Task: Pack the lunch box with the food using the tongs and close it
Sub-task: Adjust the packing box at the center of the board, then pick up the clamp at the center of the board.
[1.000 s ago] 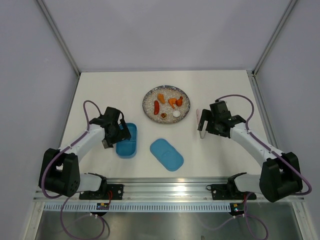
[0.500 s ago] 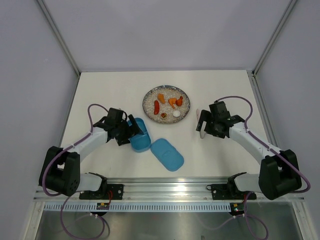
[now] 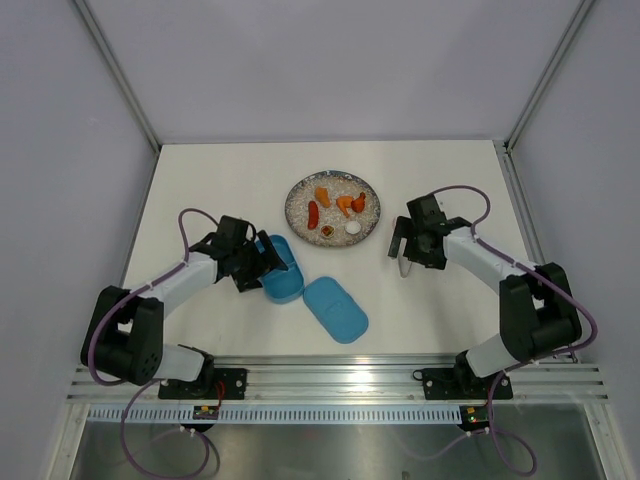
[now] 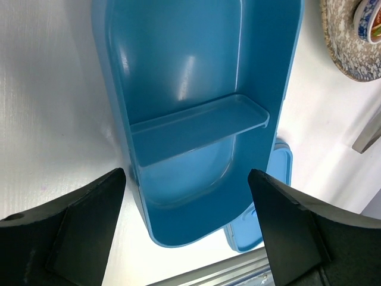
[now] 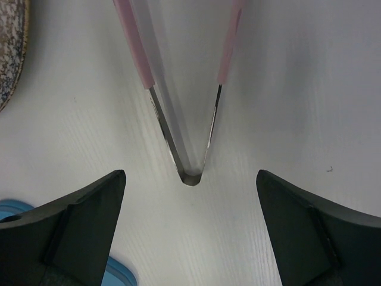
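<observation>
— While all the food [image 3: 346, 203] is seen on the plate [image 3: 292, 212], which step is judged to be in hand?
— The taking up of the tongs [image 5: 136, 47]. They are found flat on the table just right of the plate, spread in a V, with nothing pinched. The right gripper [image 5: 190, 196] is held over their joined end, jaws wide, with no contact seen.
— And the lunch box [image 4: 196, 71]?
— It is set uncovered at the plate's near left, and its lid [image 3: 334, 308] is laid on the plate's near side. The left gripper [image 4: 186, 196] is placed astride the box's near end. Whether the walls are pressed cannot be told.
— What is called for next?
— By judgement, a descent and a closing across both slim arms, gentle enough that they can be squeezed afterwards.
— What is changed from a second ago?
— The box has been brought nearer the plate and against the lid. The right wrist has been drawn toward the plate. The tongs are unmoved.
</observation>
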Available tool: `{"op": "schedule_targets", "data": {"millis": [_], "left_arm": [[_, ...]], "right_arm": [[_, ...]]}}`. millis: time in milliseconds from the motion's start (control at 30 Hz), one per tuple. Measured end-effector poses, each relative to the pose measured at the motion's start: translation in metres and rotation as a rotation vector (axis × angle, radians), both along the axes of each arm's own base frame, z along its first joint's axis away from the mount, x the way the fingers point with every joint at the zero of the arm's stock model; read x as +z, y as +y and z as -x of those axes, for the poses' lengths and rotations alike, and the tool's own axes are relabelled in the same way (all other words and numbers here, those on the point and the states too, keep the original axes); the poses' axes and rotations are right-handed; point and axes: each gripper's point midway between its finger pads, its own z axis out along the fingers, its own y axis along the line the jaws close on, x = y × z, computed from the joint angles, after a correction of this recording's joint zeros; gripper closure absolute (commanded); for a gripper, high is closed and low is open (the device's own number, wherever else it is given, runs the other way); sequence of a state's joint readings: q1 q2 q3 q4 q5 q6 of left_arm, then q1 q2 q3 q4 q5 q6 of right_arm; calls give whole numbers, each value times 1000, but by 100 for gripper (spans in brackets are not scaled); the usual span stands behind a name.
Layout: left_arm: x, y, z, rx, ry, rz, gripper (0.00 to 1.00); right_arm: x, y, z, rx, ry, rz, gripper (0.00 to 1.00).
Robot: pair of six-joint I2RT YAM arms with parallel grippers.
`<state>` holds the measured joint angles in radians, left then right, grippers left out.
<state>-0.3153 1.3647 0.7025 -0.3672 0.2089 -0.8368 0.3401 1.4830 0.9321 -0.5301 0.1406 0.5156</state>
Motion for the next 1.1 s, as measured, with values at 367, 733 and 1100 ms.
{"op": "schedule_targets", "data": {"millis": [367,733,1100], "left_arm": [[10,6,-26,20,-29,-28,12],[4,12,-24,26,-2,-55,12],[20,37,-32,68,-35,-107,10]], "right_arm": [[-47,7,-28,40,84,59,15],[-48,-1,-46,11,32,116,41],[-48,-1,-46,48,30,124,34]]}}
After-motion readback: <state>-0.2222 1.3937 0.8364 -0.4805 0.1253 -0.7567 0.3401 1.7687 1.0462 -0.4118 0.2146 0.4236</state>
